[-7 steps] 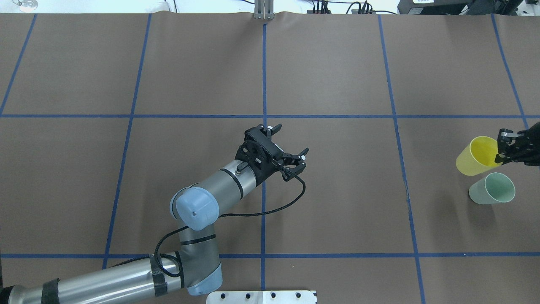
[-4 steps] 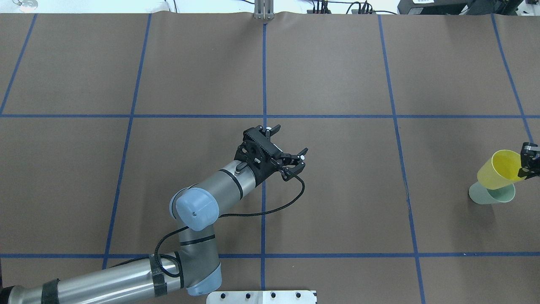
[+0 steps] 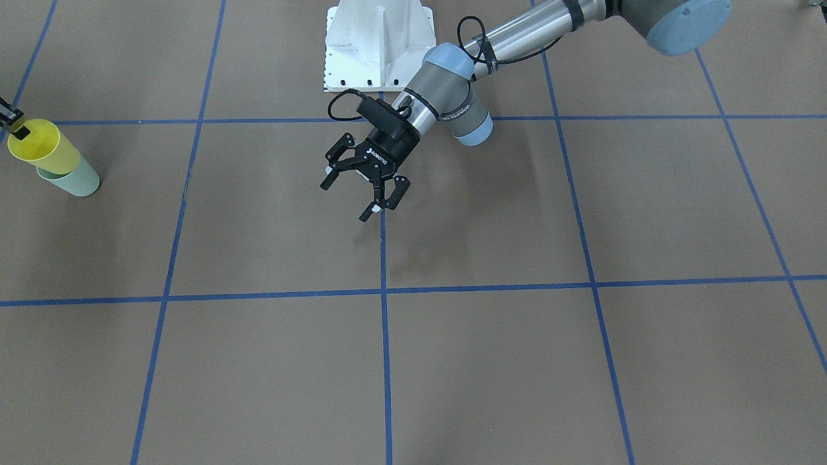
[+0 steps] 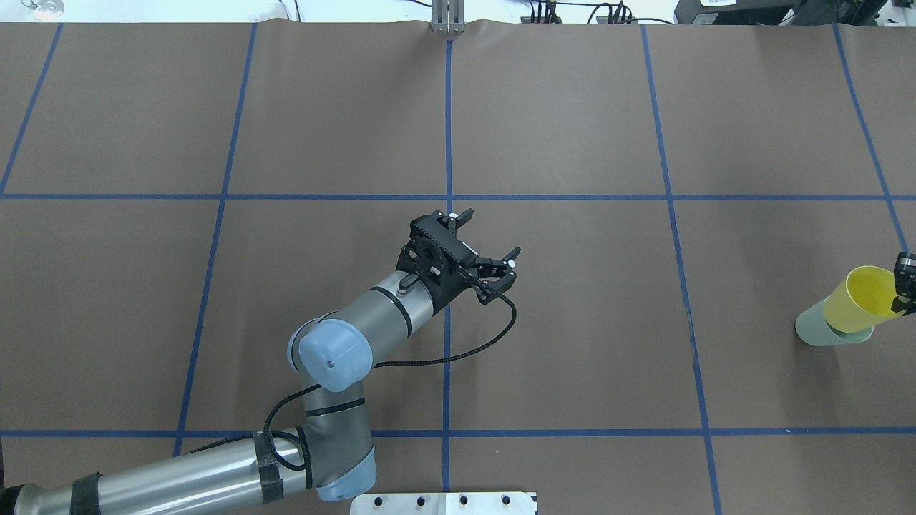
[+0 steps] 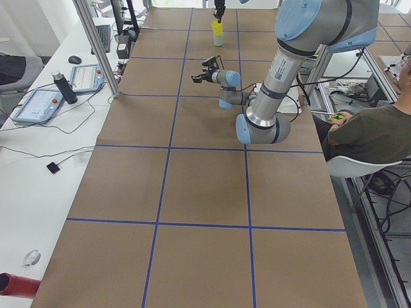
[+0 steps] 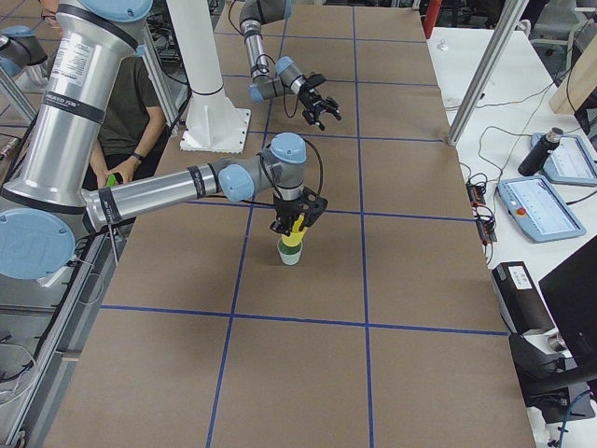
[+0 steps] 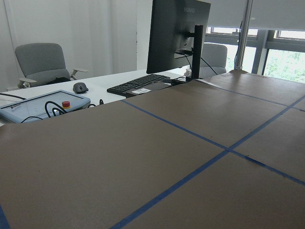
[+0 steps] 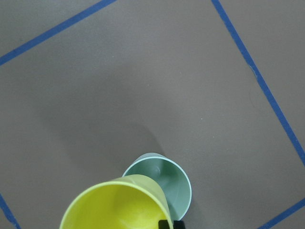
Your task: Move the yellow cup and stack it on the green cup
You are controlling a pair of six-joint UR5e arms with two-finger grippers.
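The left arm (image 4: 215, 479) enters at the near left corner of the table (image 4: 572, 107) and bends toward its middle. The left gripper (image 4: 490, 234) hangs above the brown paper at the centre, right by the middle blue tape line (image 4: 449, 129). Its two fingers are spread wide apart with nothing between them, as the front-facing view also shows (image 3: 344, 201). A black cable (image 4: 429, 361) loops from its wrist back along the arm.

Well away, close to the table's right edge and about halfway between the near and far edges, the green cup (image 4: 812, 330) stands upright on the paper with its mouth up. The yellow cup (image 4: 855, 300) is tilted and lifted over it, its lower part overlapping the green cup's rim. From the right wrist camera the yellow cup (image 8: 114, 205) sits off-centre over the green cup (image 8: 169, 183), most of whose inside shows. Whether the yellow base has entered the green mouth cannot be told.

The right gripper (image 4: 900, 286), half cut off by the picture's edge, is clamped on the yellow cup's rim, one finger inside and one outside. The right side view shows it (image 6: 297, 217) pointing straight down over both cups.
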